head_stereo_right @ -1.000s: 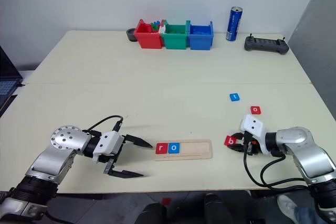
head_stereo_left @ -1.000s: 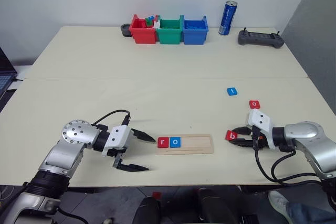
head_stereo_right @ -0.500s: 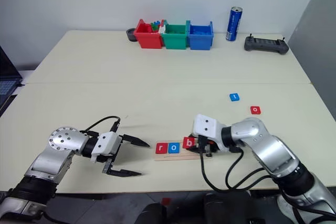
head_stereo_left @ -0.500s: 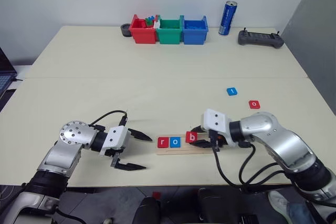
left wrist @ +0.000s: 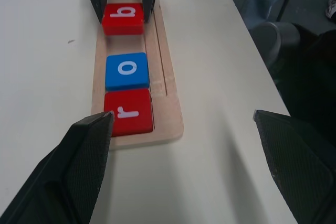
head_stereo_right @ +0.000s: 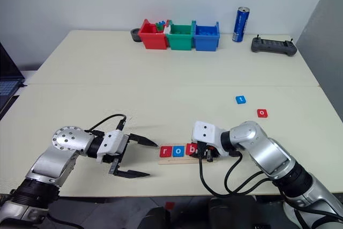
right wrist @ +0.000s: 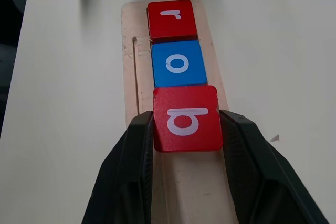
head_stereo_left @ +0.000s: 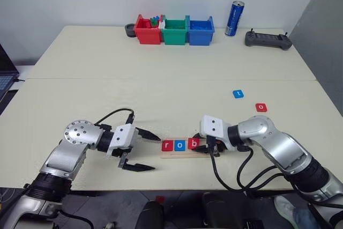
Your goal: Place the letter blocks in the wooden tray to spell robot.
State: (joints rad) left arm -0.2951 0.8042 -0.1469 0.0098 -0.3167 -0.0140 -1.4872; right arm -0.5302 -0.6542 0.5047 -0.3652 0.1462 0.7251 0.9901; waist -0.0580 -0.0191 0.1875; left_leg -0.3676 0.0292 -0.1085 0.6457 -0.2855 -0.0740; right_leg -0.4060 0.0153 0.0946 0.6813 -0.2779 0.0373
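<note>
Setting the red b block (right wrist: pixel 187 118) into the wooden tray (head_stereo_left: pixel 206 153), low centre of the head views, third slot after the red r block (left wrist: pixel 129 112) and blue o block (left wrist: pixel 127 70). Right gripper (right wrist: pixel 187 129) pinches b by its side edges. Advice: press it flat in the groove, butt it against o, release without dragging. Left gripper (head_stereo_left: pixel 142 149) spread wide, empty, just left of the tray. Blue t block (head_stereo_left: pixel 238 94) and red o block (head_stereo_left: pixel 261 107) wait at centre right on the cream table (head_stereo_left: pixel 107 79). Coloured bins (head_stereo_left: pixel 174 30), drink can (head_stereo_left: pixel 234 18), black controller (head_stereo_left: pixel 268 39) along top edge; plain white wall behind.
</note>
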